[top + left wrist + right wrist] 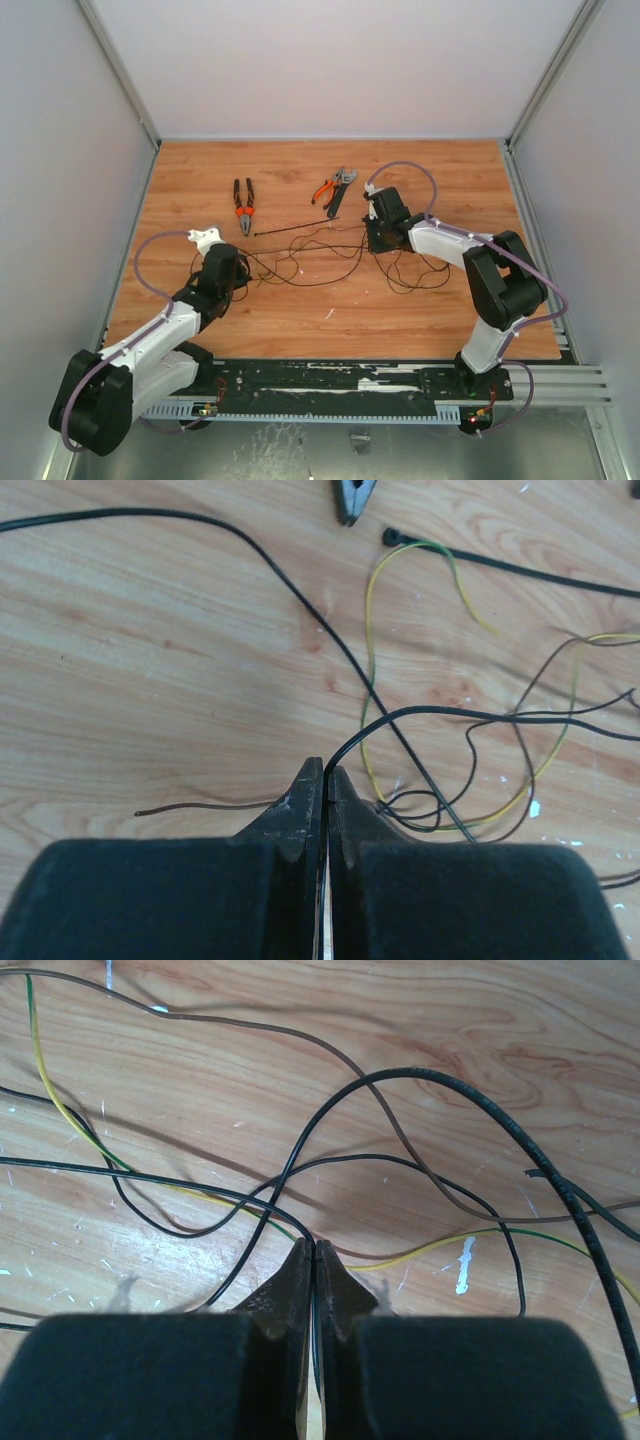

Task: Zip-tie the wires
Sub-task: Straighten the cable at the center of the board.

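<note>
Left fingers (295, 825) and right fingers (290, 1295) are both pinched closed.

Rising from the black mounting rail (340, 381), which is scuffed white in patches, my left arm (160, 335) and right arm (440, 240) match: white link shells between chunky black joint housings. A thick lilac cable (140, 265) loops along each, away from the rail. Farthest from the rail, the left gripper (325, 777) and right gripper (314, 1250) have matte black, wedge-shaped fingers on blocky black bodies.

Thin wires (335, 258) in loose flat tangle; straight black zip tie (297, 227) lying just beyond.
</note>
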### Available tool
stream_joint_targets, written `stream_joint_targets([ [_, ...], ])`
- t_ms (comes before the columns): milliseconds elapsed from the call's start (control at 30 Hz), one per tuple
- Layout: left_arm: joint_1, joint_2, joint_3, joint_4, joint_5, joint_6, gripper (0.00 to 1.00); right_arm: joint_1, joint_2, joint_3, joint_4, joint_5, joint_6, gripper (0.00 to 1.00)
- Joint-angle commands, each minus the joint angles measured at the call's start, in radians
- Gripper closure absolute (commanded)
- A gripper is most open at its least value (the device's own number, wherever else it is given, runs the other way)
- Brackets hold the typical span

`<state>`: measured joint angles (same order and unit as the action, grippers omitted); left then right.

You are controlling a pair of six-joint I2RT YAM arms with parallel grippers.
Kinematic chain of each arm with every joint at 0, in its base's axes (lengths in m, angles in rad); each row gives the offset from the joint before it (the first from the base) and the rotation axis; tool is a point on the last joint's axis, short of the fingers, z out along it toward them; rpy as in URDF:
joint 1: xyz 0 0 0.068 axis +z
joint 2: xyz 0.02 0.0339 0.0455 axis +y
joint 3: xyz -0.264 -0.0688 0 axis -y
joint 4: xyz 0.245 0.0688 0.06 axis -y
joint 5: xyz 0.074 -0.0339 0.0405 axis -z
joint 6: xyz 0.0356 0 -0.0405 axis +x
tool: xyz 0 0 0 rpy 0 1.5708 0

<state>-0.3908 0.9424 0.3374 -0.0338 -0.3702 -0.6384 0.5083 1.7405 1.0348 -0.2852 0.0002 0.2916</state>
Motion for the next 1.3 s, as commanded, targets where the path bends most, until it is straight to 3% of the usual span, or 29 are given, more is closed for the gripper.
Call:
stream_joint_targets([
  [0, 0.019, 0.033, -0.016, 0.072, -0.022, -0.022, 0.99, 0.005, 0.007, 0.008, 0.036, 0.035, 0.008, 1.00],
  [333, 0.020, 0.102, -0.045, 0.129, -0.002, -0.039, 0.89, 0.005, 0.000, 0.004, 0.028, 0.038, -0.001, 0.94],
  [667, 0.021, 0.119, -0.069, 0.153, 0.010, -0.047, 0.67, 0.006, -0.021, 0.011, 0.005, 0.023, -0.010, 0.77],
  [833, 0.021, 0.101, -0.069, 0.147, 0.015, -0.048, 0.47, 0.007, -0.054, 0.019, -0.012, 0.019, -0.014, 0.70],
  [1267, 0.021, -0.013, -0.018, 0.068, 0.003, -0.015, 0.26, 0.006, -0.159, 0.043, -0.052, 0.007, -0.018, 0.59],
])
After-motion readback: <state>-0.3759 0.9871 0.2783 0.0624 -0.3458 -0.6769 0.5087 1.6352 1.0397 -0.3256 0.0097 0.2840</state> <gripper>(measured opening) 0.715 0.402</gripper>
